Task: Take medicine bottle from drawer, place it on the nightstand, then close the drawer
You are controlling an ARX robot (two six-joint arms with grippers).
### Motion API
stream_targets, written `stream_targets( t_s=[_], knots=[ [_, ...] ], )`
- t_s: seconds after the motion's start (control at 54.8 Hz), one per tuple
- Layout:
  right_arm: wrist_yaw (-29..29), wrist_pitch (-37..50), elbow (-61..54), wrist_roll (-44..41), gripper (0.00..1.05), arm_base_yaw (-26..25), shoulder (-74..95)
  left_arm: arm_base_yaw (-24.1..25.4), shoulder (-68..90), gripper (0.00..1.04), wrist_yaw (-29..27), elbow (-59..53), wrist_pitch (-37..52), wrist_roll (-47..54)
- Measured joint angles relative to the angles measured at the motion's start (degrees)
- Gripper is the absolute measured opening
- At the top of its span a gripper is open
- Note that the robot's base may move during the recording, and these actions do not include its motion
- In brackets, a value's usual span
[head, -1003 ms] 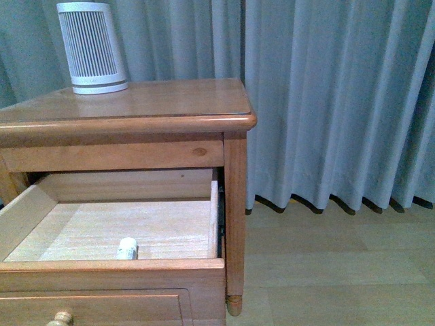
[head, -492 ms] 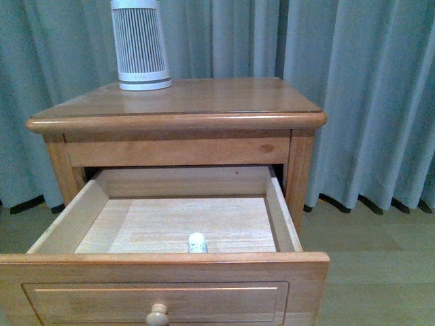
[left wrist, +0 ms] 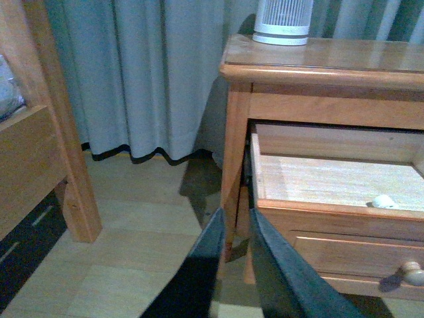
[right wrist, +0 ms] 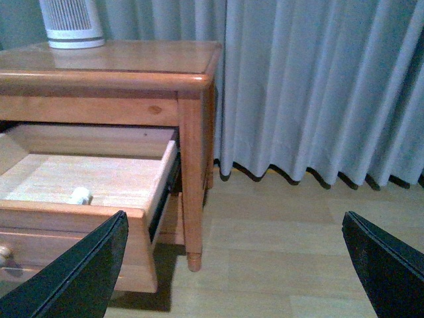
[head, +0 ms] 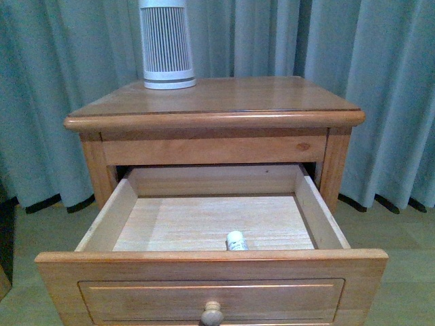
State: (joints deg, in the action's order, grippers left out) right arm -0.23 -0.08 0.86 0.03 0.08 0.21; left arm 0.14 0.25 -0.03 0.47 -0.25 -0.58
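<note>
The nightstand [head: 224,102] stands straight ahead in the front view, and its upper drawer [head: 211,272] is pulled fully out. The medicine bottle [head: 235,240], tiny and white, lies on the drawer's pale floor just behind the front panel. It also shows as the small white bottle [left wrist: 383,201] in the left wrist view and as the bottle [right wrist: 79,196] in the right wrist view. My left gripper [left wrist: 235,218] is slightly open and empty, low beside the nightstand's left leg. My right gripper [right wrist: 235,218] is wide open over the floor, to the right of the drawer. Neither arm shows in the front view.
A tall white ribbed device [head: 166,44] stands at the back left of the nightstand top. Grey-blue curtains [head: 394,102] hang behind down to the wooden floor [right wrist: 285,252]. A wooden furniture frame [left wrist: 40,146] stands left of the nightstand. The drawer's round knob [head: 211,314] faces me.
In the front view the nightstand has slid from the left edge to the middle, so the whole open drawer and its knob now show. The bottle lies where it did in the drawer.
</note>
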Motion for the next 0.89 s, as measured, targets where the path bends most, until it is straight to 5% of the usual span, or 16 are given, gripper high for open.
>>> stream_targets(
  t_s=[0.146, 0.365, 0.547, 0.894],
  knots=[
    [-17.0, -12.37, 7.58, 10.05, 0.98, -2.95, 11.69, 0.0, 0.02, 0.64, 0.13, 0.0, 0.0, 0.0],
    [-17.88, -6.54, 30.88, 12.26, 0.98, 3.52, 35.17, -0.04, 0.02, 1.0, 0.02, 0.0, 0.0, 0.07],
    [-13.31, -5.25, 53.07, 7.43, 0.98, 9.01, 61.35, -0.04, 0.02, 0.98, 0.02, 0.0, 0.0, 0.11],
    [-2.69, -22.47, 81.29, 5.6, 0.98, 18.93, 104.85, -0.04, 0.0, 0.98, 0.02, 0.0, 0.0, 0.09]
  ],
)
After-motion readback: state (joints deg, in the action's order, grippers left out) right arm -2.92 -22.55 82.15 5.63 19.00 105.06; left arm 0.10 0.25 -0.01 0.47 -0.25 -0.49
